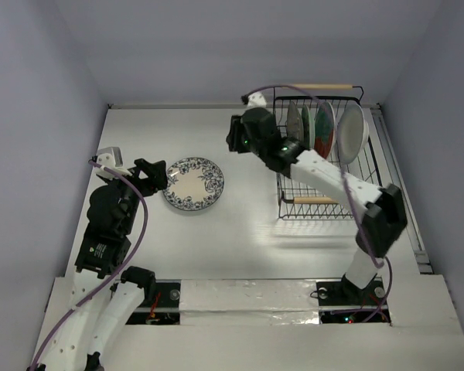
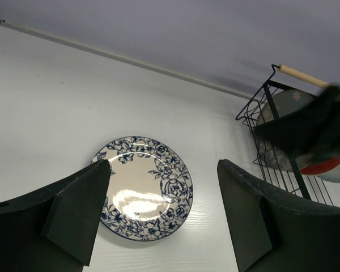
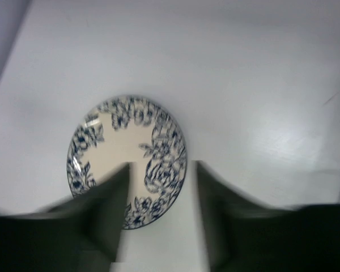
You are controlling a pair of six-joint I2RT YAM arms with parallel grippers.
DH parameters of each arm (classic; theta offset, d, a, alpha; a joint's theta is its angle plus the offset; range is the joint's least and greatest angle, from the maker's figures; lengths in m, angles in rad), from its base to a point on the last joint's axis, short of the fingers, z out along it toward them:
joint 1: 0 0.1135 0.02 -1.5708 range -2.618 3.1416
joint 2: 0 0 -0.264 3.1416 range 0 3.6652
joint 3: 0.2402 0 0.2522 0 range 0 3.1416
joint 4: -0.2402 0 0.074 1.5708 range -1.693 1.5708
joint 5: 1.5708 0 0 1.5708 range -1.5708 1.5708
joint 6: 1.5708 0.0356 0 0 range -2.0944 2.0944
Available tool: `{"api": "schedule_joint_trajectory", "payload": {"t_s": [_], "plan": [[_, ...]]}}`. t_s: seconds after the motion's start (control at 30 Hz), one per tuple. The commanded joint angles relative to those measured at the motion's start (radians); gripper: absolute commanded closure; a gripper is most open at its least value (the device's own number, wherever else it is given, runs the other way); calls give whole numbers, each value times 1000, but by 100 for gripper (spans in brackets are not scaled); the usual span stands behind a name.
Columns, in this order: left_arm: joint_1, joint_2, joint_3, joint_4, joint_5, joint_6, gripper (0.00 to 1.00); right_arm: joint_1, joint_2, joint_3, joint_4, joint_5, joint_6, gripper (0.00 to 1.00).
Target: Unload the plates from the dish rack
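A round white plate with blue flowers (image 1: 193, 184) is laid flat on the white bench (image 1: 240, 224), centre-left. Four other plates (image 1: 329, 130) are stood on edge in the black wire dish rack (image 1: 322, 209), upper right. The left claw (image 1: 156, 174) and right claw (image 1: 233, 137) are both spread and empty.

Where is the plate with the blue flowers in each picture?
Top external: the blue-floral plate lies flat, left of centre, to the left of the dish rack.
Left wrist: low in the middle, with the rack at the right edge.
Right wrist: left of centre, its lower part covered.
Shared landmark: the white table lies under the plate in all three.
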Motion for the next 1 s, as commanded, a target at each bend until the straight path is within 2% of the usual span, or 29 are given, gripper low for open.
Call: {"api": "schedule_joint_trajectory", "payload": {"t_s": [0.0, 0.03, 0.1, 0.2, 0.23, 0.3, 0.33, 0.37, 0.4, 0.43, 0.47, 0.5, 0.53, 0.63, 0.7, 0.73, 0.77, 0.87, 0.97], "plan": [[3, -5, -9, 53, 1, 0, 26, -2, -195, 59, 0, 157, -111, 66], [3, -4, -9, 53, 1, -1, 26, -40, -221, 57, -8, 180, -117, 80], [3, -5, -10, 54, 3, -1, 26, -84, -287, 54, -43, 186, -125, 100], [3, -4, -10, 53, 4, -1, 29, -230, -350, 34, -76, 183, -137, 100], [3, -5, -10, 53, 4, -1, 29, -230, -360, 34, -89, 187, -139, 100], [3, -7, -10, 54, 9, 1, 32, -311, -370, 34, -131, 219, -160, 100], [3, -5, -10, 56, 12, 1, 34, -336, -367, 40, -152, 261, -166, 100], [3, -5, -10, 57, 18, 3, 43, -385, -361, 46, -189, 279, -178, 99], [3, -5, -12, 59, 19, 4, 48, -408, -355, 42, -198, 292, -185, 78], [3, -5, -12, 59, 22, 6, 57, -430, -348, 37, -206, 301, -189, 62], [3, -5, -12, 62, 29, 7, 81, -450, -342, 30, -212, 292, -191, 50], [3, -4, -10, 60, 32, 7, 87, -480, -336, 14, -218, 281, -198, 34], [3, -4, -9, 60, 33, 7, 94, -493, -330, 8, -218, 261, -200, 30], [3, -2, -9, 59, 29, 7, 95, -529, -281, 2, -224, 250, -203, 28], [3, -4, -10, 60, 30, 9, 86, -548, -229, 10, -231, 252, -208, 29], [3, -5, -10, 60, 29, 7, 75, -568, -210, 16, -228, 252, -209, 32], [3, -7, -10, 60, 29, 7, 71, -568, -192, 20, -223, 249, -212, 34], [3, -8, -10, 62, 35, 9, 60, -582, -118, 45, -231, 246, -225, 42], [3, -10, -10, 63, 38, 9, 57, -582, -83, 50, -214, 266, -237, 47]]}}
